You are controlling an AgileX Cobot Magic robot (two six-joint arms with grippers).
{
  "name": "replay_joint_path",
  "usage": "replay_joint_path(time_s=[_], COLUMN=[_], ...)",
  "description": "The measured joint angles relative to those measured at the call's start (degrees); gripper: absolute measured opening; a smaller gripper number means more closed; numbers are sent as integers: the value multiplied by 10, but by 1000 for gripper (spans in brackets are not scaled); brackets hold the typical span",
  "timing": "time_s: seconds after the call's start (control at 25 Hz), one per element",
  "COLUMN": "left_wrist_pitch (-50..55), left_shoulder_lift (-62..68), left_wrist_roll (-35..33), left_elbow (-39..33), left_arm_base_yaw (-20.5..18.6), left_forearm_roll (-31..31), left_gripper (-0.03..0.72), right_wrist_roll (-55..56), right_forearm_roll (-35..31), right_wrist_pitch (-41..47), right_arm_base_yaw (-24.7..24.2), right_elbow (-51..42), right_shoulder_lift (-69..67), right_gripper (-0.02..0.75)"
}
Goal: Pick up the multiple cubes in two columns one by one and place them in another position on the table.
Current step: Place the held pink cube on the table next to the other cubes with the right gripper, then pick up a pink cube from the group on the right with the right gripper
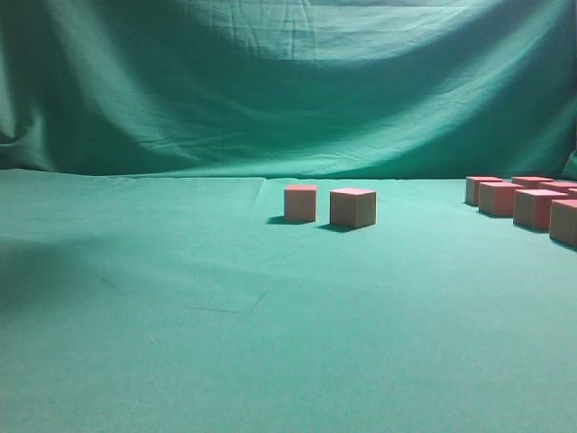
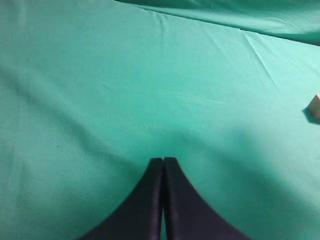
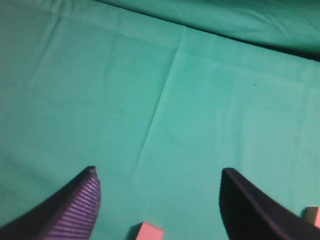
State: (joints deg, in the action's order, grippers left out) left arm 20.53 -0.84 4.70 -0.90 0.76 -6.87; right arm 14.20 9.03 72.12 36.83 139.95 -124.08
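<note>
Two pink-topped cubes stand side by side at the table's middle, one on the left (image 1: pixel 300 203) and one on the right (image 1: pixel 352 207). Several more cubes (image 1: pixel 536 206) stand in two columns at the far right edge. Neither gripper shows in the exterior view. My left gripper (image 2: pixel 163 161) is shut and empty above bare cloth; a cube's edge (image 2: pixel 315 106) shows at the far right of its view. My right gripper (image 3: pixel 157 175) is open wide and empty above the cloth. One cube (image 3: pixel 149 232) lies below between its fingers, and another cube's corner (image 3: pixel 313 216) shows at the right.
A green cloth (image 1: pixel 180 316) covers the table and hangs as a backdrop (image 1: pixel 288 81) behind it.
</note>
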Motion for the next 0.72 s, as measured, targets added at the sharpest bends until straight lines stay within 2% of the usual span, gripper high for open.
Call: replay_joint_path(time_s=[0.2,0.48,0.6,0.72], left_wrist_pitch=[0,0,0,0], left_shoulder_lift=[0,0,0,0], left_wrist_roll=[0,0,0,0], left_elbow=[0,0,0,0], left_arm_base_yaw=[0,0,0,0], left_forearm_roll=[0,0,0,0], left_gripper=[0,0,0,0], right_wrist_roll=[-15,8,26,31], right_forearm_roll=[13,86,82,58], right_wrist_pitch=[0,1,0,-2], right_arm_base_yaw=[0,-8,-41,-98], right_elbow=[-117,-360,-468,-559], right_shoulder_lift=[132,298,359,390], right_gripper=[462,462,462,462])
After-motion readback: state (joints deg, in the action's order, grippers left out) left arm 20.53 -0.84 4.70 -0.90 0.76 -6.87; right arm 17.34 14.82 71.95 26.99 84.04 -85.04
